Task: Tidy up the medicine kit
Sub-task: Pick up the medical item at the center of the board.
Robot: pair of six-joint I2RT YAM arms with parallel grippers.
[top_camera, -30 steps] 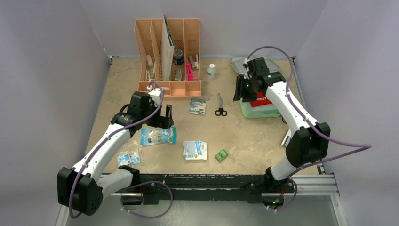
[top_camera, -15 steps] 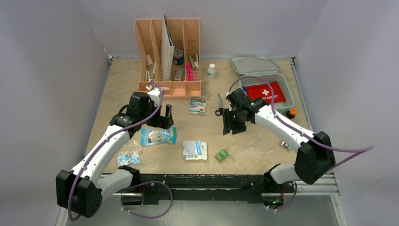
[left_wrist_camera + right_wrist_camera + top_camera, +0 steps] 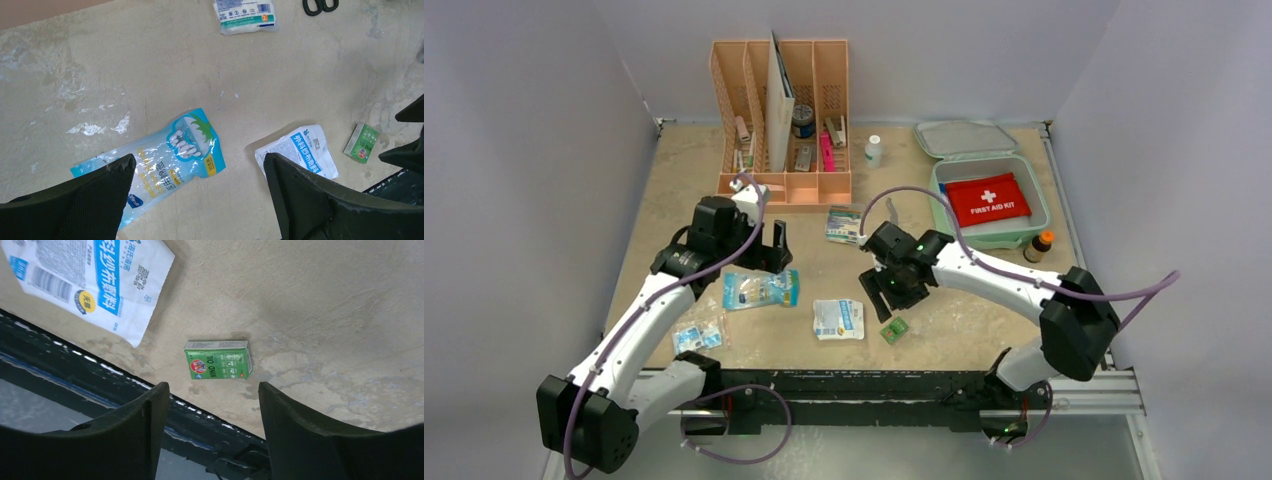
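The mint-green medicine kit (image 3: pixel 940 200) lies open at the back right, lid (image 3: pixel 964 138) flat behind it, with a red first aid pouch (image 3: pixel 987 199) inside. My right gripper (image 3: pixel 887 296) is open and empty just above a small green wind oil box (image 3: pixel 894 330). In the right wrist view the box (image 3: pixel 217 360) lies just beyond the right gripper (image 3: pixel 212 387). My left gripper (image 3: pixel 765 252) is open and empty over a blue cotton swab bag (image 3: pixel 761 289). In the left wrist view the bag (image 3: pixel 170 157) lies between the spread fingers of the left gripper (image 3: pixel 199 162).
A white and blue sachet (image 3: pixel 839 319) lies left of the green box. A gauze pack (image 3: pixel 844 225), a small clear packet (image 3: pixel 698 335), a white bottle (image 3: pixel 873 151) and a brown bottle (image 3: pixel 1042 243) lie around. The peach organizer (image 3: pixel 782 120) stands at the back. Scissors handles (image 3: pixel 320 5) show.
My right arm has swung from over the kit leftward and toward the near edge, down to the green box. The kit and red pouch now show. The left arm has barely moved.
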